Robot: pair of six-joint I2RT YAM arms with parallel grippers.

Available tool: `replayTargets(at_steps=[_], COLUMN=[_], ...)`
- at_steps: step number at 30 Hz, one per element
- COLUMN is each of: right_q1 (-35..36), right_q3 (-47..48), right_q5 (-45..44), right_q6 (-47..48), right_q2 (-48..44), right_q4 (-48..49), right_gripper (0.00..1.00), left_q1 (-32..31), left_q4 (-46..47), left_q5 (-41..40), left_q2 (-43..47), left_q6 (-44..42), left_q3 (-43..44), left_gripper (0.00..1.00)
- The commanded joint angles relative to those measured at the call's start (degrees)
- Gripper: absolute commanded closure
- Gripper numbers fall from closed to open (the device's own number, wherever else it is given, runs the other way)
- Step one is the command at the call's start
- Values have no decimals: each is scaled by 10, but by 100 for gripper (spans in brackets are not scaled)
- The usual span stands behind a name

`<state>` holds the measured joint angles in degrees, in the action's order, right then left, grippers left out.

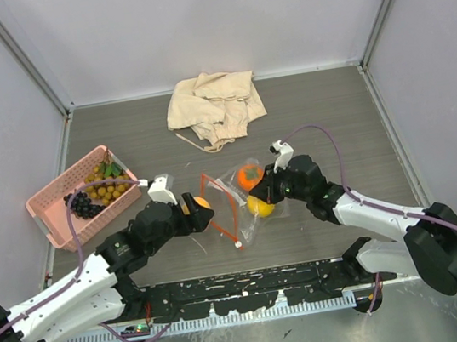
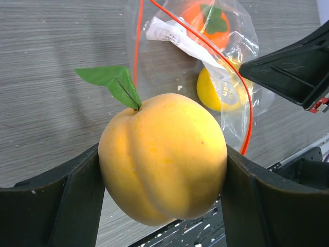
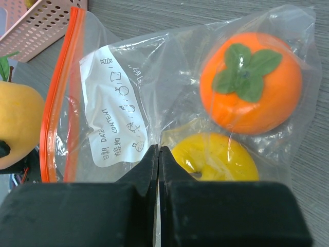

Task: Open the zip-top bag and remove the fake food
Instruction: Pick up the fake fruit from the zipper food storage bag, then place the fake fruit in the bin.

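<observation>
Your left claw (image 2: 163,172) stands wide around a smooth, round yellow-orange peach (image 2: 154,134) with a flat green leaf, just left of the zip-top bag (image 3: 169,77). Your right claw (image 3: 159,154) is pressed together on the bag's thin, crinkled clear film. Inside the bag lie a glossy orange persimmon (image 3: 257,103) with a green leafy cap and a yellow lemon (image 3: 216,159). The bag's orange-red zip strip (image 3: 59,87) curves apart in a loop over the wood-grain counter (image 1: 332,112).
</observation>
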<state>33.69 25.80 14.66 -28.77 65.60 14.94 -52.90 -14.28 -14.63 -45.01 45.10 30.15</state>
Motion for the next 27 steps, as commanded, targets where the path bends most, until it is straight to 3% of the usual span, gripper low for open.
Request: replayTargets(at_steps=[1, 12, 27], right_q1=[3, 3, 1], right_q3=[-2, -7, -10], right_q5=[-9, -6, -9], right_q6=[9, 10, 14], right_q2=[-22, -24, -27], right_q4=[21, 25, 25], right_gripper=[99, 99, 98], left_q1=[11, 79, 261], left_q4=[-32, -80, -139], left_q5=[-40, -26, 60], left_q2=[21, 33, 5], left_q6=[-40, -87, -168], left_q3=[42, 76, 128], left_gripper=[80, 81, 81])
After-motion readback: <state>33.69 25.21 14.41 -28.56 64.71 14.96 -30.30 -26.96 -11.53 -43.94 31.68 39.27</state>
